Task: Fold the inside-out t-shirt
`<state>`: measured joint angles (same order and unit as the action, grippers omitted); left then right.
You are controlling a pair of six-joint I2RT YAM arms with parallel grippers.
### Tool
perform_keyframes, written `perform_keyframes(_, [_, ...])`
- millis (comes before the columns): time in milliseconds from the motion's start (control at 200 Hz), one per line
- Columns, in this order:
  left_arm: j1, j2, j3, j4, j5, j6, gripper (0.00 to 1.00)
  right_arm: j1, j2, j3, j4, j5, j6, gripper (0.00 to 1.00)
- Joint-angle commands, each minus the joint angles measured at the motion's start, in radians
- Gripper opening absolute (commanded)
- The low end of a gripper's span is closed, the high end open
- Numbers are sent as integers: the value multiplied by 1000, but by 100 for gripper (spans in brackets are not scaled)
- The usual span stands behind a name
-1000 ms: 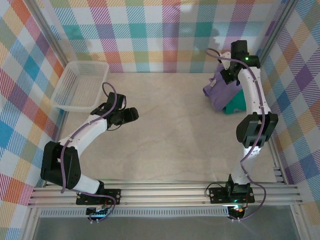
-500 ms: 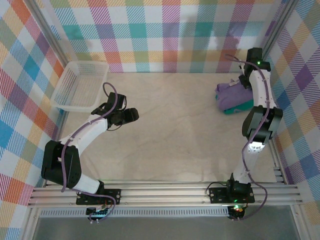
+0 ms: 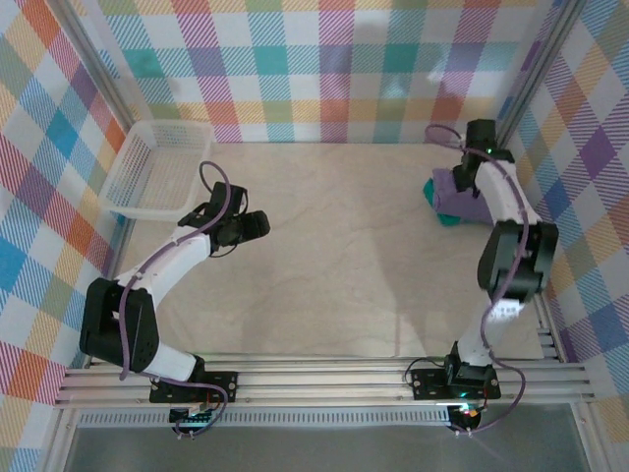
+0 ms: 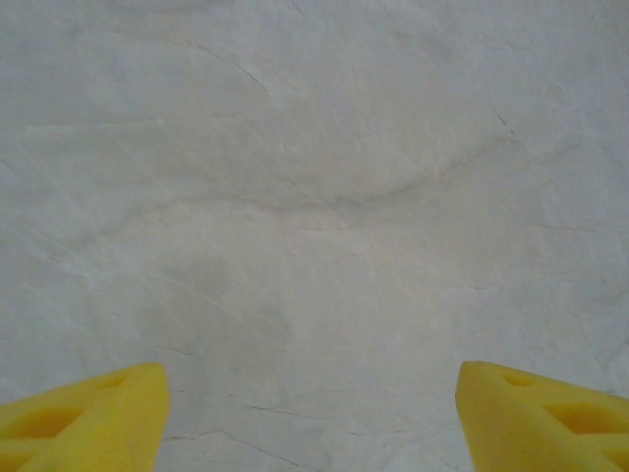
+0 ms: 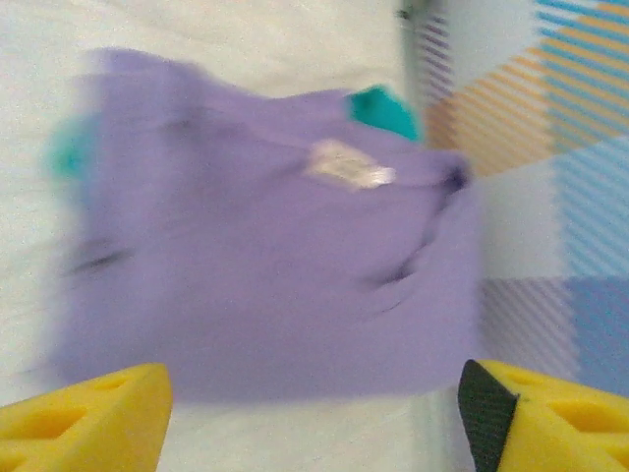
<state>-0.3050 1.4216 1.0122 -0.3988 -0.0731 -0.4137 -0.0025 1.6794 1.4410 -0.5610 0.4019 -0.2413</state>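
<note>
Beige table [image 3: 334, 256]: shirt [image 5: 265, 265] heaped over teal cloth [image 5: 381, 110] at the far right corner. Right gripper [image 5: 314, 393] and left gripper [image 4: 313, 393] both gape; best leave purple alone and draw the right arm back.

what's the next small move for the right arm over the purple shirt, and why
Probably lift the right pincer straight up and away. Its jaws stand wide open with nothing between them, and the lavender t-shirt lies below it in what looks like a compact fold on top of the teal garment, so there seems nothing left to grip there.
</note>
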Motion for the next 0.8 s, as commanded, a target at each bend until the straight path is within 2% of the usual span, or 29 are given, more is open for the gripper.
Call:
perform_keyframes(0, [13,-95,-52,81,-159,8,86,59,-244,-259,195,-239,243,82])
perform_keyframes(55, [16,-137,-92,129,-245,25,91,73,-353,-399,256,-281,299,86])
perform_keyframes(190, [27,-221,-240,301,-504,87,98,77,-556,-701,451,-272,381,100])
perform_keyframes(235, [39,-231,-297,381,-543,121,98,79,-588,-785,537,-244,377,100])
perform_keyframes(305, [51,-223,-413,614,-538,275,99,79,-605,-916,728,-204,341,100])
perform_keyframes(355, [61,-196,-485,786,-506,368,100,77,-591,-992,867,-171,314,100])
perform_keyframes(400, [86,-155,-519,885,-425,407,100,77,-554,-1045,997,-164,271,100])
perform_keyframes(445, [118,-104,-520,925,-349,415,100,77,-495,-1074,1096,-163,244,100])
perform_keyframes(515, [131,-46,-517,974,-312,458,100,78,-396,-1082,1204,-178,236,100])
perform_keyframes(540, [143,-37,-504,942,-284,449,100,77,-362,-1081,1263,-184,236,100])
perform_keyframes(615, [179,-23,-527,971,-195,435,100,68,-308,-1051,1288,-210,252,100])
perform_keyframes(735, [244,103,-628,1230,-129,382,100,53,-168,-1059,1432,-289,247,100])
perform_keyframes(770, [245,145,-616,1259,-94,396,100,52,-124,-1066,1504,-289,242,100])
perform_keyframes(795, [241,152,-606,1255,-61,421,100,51,-136,-1057,1457,-290,249,100])
